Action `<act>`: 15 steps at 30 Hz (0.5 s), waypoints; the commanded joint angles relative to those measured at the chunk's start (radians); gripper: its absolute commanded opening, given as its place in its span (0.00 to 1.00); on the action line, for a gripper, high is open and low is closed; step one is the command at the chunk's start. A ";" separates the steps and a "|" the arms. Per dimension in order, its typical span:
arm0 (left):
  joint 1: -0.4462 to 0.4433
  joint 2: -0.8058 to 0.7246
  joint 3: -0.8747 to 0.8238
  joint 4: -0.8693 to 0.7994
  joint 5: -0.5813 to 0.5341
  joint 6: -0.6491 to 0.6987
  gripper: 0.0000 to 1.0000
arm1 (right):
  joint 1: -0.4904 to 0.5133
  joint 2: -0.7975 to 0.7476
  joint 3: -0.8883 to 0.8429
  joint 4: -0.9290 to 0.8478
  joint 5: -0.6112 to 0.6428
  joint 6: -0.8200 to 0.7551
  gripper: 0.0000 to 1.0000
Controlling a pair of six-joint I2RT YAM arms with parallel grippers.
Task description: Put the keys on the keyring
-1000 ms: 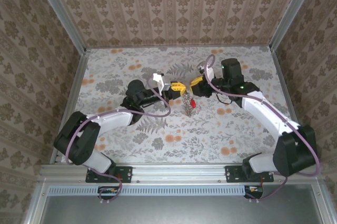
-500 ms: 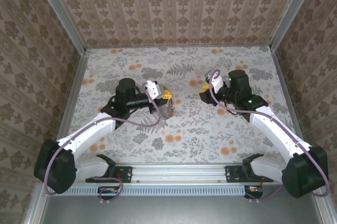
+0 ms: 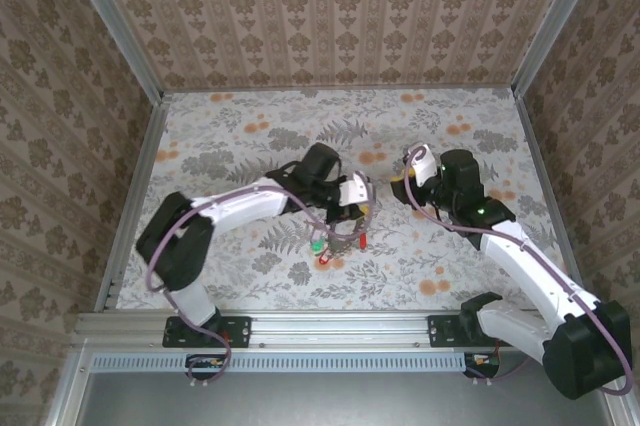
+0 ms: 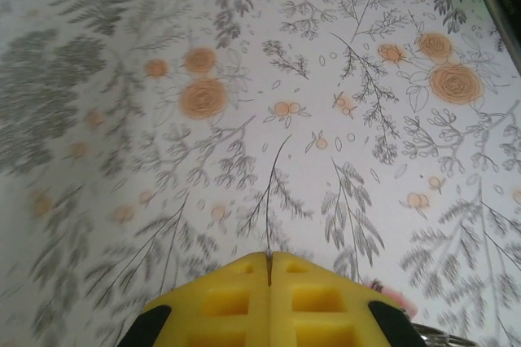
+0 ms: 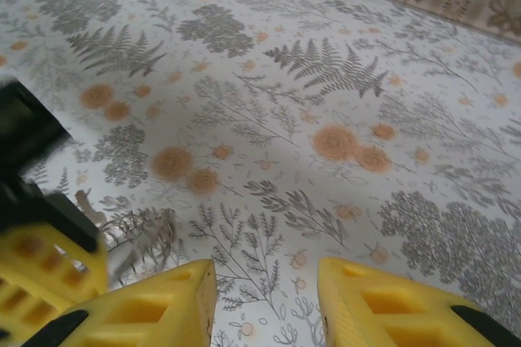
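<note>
Left pincer (image 4: 269,270): fingers pressed together, seam tight in the wrist view. Top view puts it at frame centre (image 3: 352,204), and the keyring (image 3: 345,231) sits just below it. I read this as a pinch on the ring's rim, but you cannot see the contact itself. A sliver of the ring (image 4: 440,335) shows at lower right of the left wrist view.

The keys (image 3: 322,251), red and green heads, cluster at the ring's lower left, with one red head at its right. You cannot tell whether they are threaded or only lying against it.

Right pincer (image 5: 264,294): fingers spread, nothing between them. In the top view it sits right of centre (image 3: 398,178), apart from the ring, which shows at lower left of its own view (image 5: 146,241).

Judgement: the left arm is moving the ring over the table (image 3: 230,136), and the right is free to fetch a key.
</note>
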 commanded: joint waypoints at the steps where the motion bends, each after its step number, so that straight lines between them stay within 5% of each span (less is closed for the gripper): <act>1: -0.043 0.105 0.092 0.007 0.054 -0.010 0.03 | -0.014 -0.026 -0.055 0.061 0.124 0.075 0.40; 8: -0.019 0.090 0.009 0.279 0.071 -0.228 0.32 | -0.079 -0.012 -0.182 0.289 0.380 0.125 0.49; 10: 0.015 0.026 -0.065 0.373 0.066 -0.288 0.48 | -0.125 0.024 -0.202 0.358 0.414 0.141 0.50; 15: 0.155 -0.206 -0.304 0.557 -0.113 -0.420 0.55 | -0.192 0.151 -0.280 0.627 0.427 0.105 0.54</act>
